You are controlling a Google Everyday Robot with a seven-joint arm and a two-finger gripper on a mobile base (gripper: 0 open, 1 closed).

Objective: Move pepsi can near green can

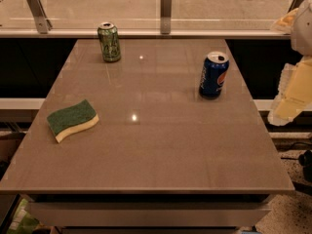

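Only at the opening step of the task: the approach, with no grasp made yet. Pepsi can (213, 75) upright on the right part of the counter (161, 150), close to its right edge, untouched. Green can (109, 42) upright near the far left corner, well apart from the pepsi can, with bare counter between the two. Green-and-yellow sponge (72, 120) flat near the left edge, on the nearer side, out of the straight way between the cans. Claw (282, 112) at the right border of the view, beyond the counter edge, apart from the pepsi can; spread or pressed together, cannot tell. Next, by judgement: bring the claw leftward over the counter edge to the pepsi can, close around its body, keep it upright, carry it toward the far left, and set it down just beside the green can without knocking that one over.
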